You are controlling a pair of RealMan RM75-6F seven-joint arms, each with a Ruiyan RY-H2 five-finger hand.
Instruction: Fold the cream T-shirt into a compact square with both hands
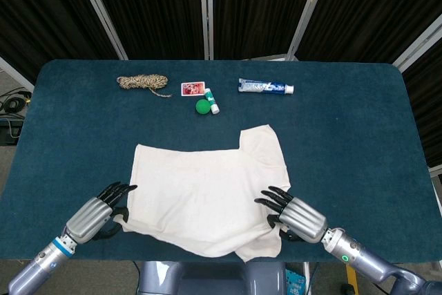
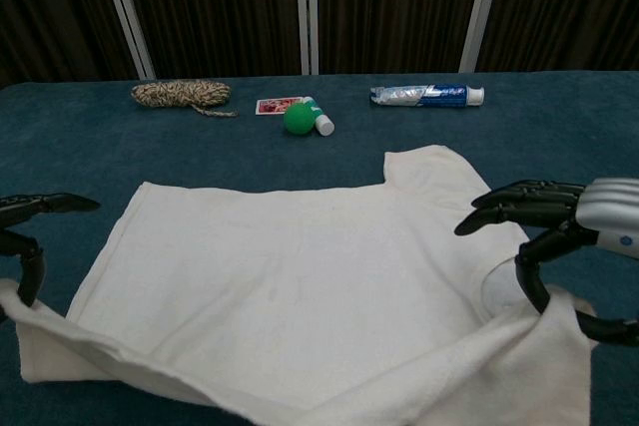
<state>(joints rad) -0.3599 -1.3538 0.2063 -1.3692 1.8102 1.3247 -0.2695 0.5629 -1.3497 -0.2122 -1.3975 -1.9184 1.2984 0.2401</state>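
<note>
- Lifting the near edge of the cream T-shirt (image 1: 207,198) is what I have both hands doing: my left hand (image 1: 97,213) pinches the near left corner and my right hand (image 1: 293,213) pinches the near right corner, by the collar and lower sleeve.
- I hold one corner in each hand, well apart, so the raised edge stays stretched between them; in the chest view it sags a little in the middle, so I judge the tension only fair.
- In both hands the thumb sits under the cloth and the other fingers (image 2: 519,205) spread forward above it, so only the corner is caught and the rest is free to trail.
- I read this as the first fold: carry the near edge away from me and lay it over the far half.
- The far part of the shirt lies flat on the blue table (image 1: 345,136), roughly central, with its upper sleeve (image 1: 261,139) sticking out toward the far right. That flat half anchors the cloth and gives me a line to fold against.
- Next I need both hands travelling forward level and together, or the crease will skew; the thin pinch could also slip.
- Beyond the shirt, well apart from it, a row lies near the far edge: a rope coil (image 1: 141,83), a small card (image 1: 193,88), a green ball (image 1: 202,106) touching a white tube (image 1: 213,103), and a toothpaste tube (image 1: 265,87). They sit out of the fold's way.
</note>
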